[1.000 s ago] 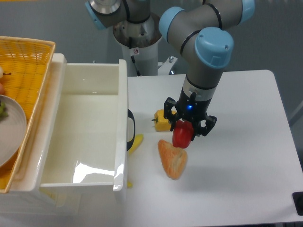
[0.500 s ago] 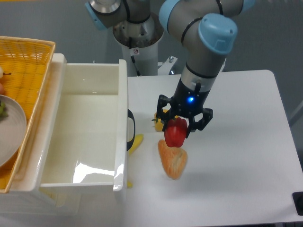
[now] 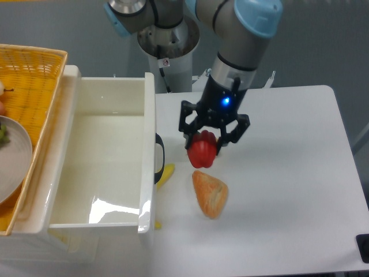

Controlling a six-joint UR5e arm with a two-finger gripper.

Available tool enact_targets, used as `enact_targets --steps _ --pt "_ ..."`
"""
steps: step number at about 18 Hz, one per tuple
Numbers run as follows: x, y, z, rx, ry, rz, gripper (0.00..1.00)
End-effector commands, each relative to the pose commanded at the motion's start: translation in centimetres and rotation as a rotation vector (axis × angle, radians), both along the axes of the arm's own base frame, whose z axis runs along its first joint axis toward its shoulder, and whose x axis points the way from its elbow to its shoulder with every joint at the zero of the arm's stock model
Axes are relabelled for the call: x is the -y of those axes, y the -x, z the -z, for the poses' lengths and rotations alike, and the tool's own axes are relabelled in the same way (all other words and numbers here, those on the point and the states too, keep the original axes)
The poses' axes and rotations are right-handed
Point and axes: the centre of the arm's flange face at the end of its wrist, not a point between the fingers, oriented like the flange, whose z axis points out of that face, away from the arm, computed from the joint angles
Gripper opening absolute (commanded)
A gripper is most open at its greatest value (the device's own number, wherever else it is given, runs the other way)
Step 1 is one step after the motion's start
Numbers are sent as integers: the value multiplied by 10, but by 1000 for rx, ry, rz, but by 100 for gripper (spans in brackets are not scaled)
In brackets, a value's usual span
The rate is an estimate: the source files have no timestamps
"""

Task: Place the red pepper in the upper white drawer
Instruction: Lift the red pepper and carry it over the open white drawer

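**Q:** What is the setting, from left to right?

**A:** White table (image 3: 288,190) under a grey wall. At far left sits a yellow wicker basket (image 3: 34,66) with a grey plate (image 3: 14,156) inside it. Next comes the upper white drawer (image 3: 109,167), pulled open, nothing visible inside, with a dark curved handle facing right. Just beside that handle lies a small yellow piece (image 3: 166,174). Further right an orange wedge-shaped item (image 3: 210,193) rests on the table.

**Q:** Where is the red pepper?

**A:** The red pepper (image 3: 202,150) hangs in the air, clamped between the black fingers of the gripper (image 3: 203,144), just above and left of the orange wedge and near the drawer's right wall.

**Q:** What has changed over the last second?

**A:** The arm has risen and swung left. The pepper was lower and close over the orange wedge; now it is higher and nearer the drawer. A yellow pepper seen behind the gripper earlier is now hidden.

**Q:** What does that mean for the task?

**A:** The pepper looks lifted and in transit. It probably must cross the drawer's wall before the fingers let go.
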Motion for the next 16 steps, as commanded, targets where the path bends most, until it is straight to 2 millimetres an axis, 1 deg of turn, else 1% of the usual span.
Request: enact_targets --steps 2,3,5,13,16 --pt "3 -9 -10 -9 -8 5 48" --pt "0 -17 -12 -9 -7 16 48" --pt "-2 -24 -10 11 7 26 48" --pt "-22 -63 2 67 53 101 48" --pt "-27 -72 4 78 61 120 48"
